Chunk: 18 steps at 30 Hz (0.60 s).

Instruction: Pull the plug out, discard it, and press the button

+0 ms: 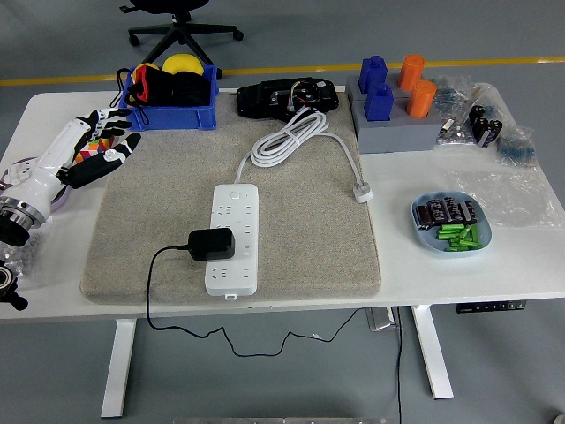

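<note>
The power strip (235,237) looks like smooth white plastic with a faint sheen, and the black plug (212,244) seated in it is matt plastic. Both lie on a beige mat (132,256) of coarse, felt-like cloth — rough and dull. The table (459,274) is smooth matt white. At the left, the hand (99,141) shows glossy white shell and black fingers; the far blue bin (172,115) is shiny plastic.

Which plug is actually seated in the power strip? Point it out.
The black adapter plug, seated in the white power strip, its black cord trailing off the table's front. The white plug lies loose on the mat, unplugged.
</note>
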Each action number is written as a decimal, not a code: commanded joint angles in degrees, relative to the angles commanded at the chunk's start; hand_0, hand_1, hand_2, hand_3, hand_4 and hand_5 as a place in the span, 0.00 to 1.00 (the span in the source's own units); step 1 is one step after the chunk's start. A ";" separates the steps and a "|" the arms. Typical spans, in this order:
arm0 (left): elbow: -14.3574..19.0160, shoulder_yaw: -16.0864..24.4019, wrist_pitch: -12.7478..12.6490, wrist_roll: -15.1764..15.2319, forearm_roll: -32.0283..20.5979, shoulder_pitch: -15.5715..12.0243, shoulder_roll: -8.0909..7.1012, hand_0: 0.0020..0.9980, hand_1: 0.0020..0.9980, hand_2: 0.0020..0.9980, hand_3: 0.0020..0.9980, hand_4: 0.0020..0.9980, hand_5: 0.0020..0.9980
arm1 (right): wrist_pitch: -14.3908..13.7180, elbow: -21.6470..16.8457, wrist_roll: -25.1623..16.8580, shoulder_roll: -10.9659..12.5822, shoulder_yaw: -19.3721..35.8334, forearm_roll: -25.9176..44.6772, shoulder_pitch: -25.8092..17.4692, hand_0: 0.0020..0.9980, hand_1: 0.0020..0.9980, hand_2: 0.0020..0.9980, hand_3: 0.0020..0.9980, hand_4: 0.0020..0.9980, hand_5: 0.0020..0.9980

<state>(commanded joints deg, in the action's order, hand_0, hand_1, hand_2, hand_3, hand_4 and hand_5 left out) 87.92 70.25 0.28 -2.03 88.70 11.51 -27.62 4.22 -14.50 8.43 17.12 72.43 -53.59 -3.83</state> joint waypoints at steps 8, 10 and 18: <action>2.32 -9.83 0.67 -0.88 2.33 2.47 -3.17 0.83 0.80 0.80 0.86 0.88 0.07 | -0.05 -0.18 -0.05 -0.13 1.35 -0.13 -0.07 0.75 0.68 0.67 0.68 0.76 0.67; 2.13 -11.84 0.91 -1.08 3.46 3.35 -2.82 0.83 0.80 0.80 0.86 0.88 0.07 | -0.03 -0.09 -0.04 -0.48 1.28 -0.09 -0.12 0.75 0.68 0.67 0.68 0.76 0.67; 0.30 -17.08 0.98 -1.20 5.55 5.14 -0.93 0.82 0.79 0.79 0.85 0.88 0.00 | -0.01 0.01 -0.04 -1.20 1.20 0.11 -0.10 0.75 0.68 0.67 0.68 0.76 0.67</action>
<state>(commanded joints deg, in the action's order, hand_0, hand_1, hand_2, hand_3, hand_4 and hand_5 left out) 88.21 53.16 1.26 -3.24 94.25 16.65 -28.55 4.20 -14.49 8.39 15.92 73.63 -53.48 -3.93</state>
